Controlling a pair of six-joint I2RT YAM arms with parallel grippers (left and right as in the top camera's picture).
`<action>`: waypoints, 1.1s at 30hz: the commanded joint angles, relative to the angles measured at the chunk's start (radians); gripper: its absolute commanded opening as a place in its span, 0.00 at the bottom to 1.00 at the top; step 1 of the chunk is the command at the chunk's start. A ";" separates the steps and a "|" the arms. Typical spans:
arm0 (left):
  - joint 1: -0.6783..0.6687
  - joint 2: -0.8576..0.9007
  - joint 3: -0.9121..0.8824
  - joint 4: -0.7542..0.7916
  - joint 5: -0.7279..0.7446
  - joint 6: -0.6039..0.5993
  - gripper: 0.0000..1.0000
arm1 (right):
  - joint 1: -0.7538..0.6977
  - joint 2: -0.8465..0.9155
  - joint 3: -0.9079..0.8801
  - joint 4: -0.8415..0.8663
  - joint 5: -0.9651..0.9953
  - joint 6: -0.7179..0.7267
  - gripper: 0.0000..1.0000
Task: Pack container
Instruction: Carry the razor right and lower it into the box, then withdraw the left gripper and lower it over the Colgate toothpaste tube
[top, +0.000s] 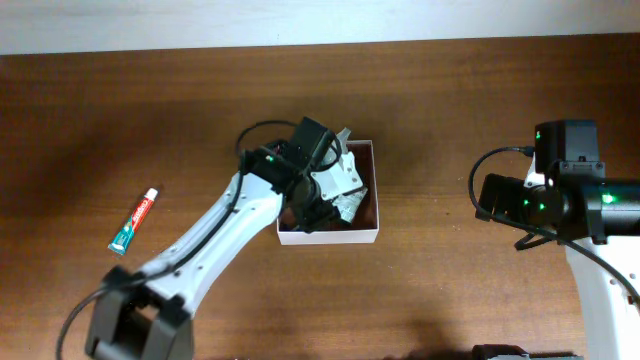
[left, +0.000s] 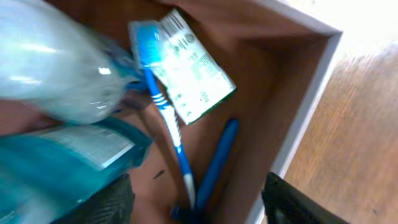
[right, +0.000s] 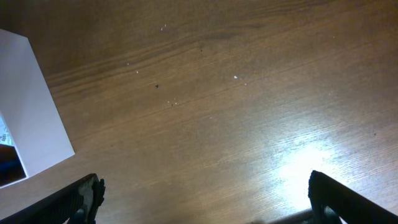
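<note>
The container (top: 368, 232) is a shallow white-walled box with a reddish-brown inside, at the table's middle. My left gripper (top: 322, 210) hangs open over it, holding nothing. In the left wrist view its fingers (left: 199, 208) straddle the box floor, where a blue and white toothbrush (left: 166, 124), a blue pen-like stick (left: 217, 158), a white and green sachet (left: 189, 71), a teal packet (left: 56, 162) and a clear plastic-wrapped item (left: 50, 62) lie. The box wall (left: 311, 106) is on the right. My right gripper (right: 205, 199) is open and empty above bare table. The container's corner (right: 28, 118) shows at its left.
A red, white and green toothpaste tube (top: 135, 221) lies on the wooden table to the left of the container, outside it. The right arm's body (top: 565, 195) sits at the table's right side. A pale wall strip runs along the far edge.
</note>
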 joint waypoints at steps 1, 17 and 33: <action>-0.003 -0.161 0.077 -0.026 -0.074 -0.042 0.79 | -0.008 0.002 0.002 0.000 0.005 0.001 0.98; 0.697 -0.266 0.044 -0.102 -0.243 -0.307 0.99 | -0.008 0.035 0.002 0.000 0.005 0.001 0.98; 0.905 0.302 0.036 -0.060 -0.163 -0.307 0.99 | -0.008 0.035 0.002 -0.003 0.005 0.001 0.98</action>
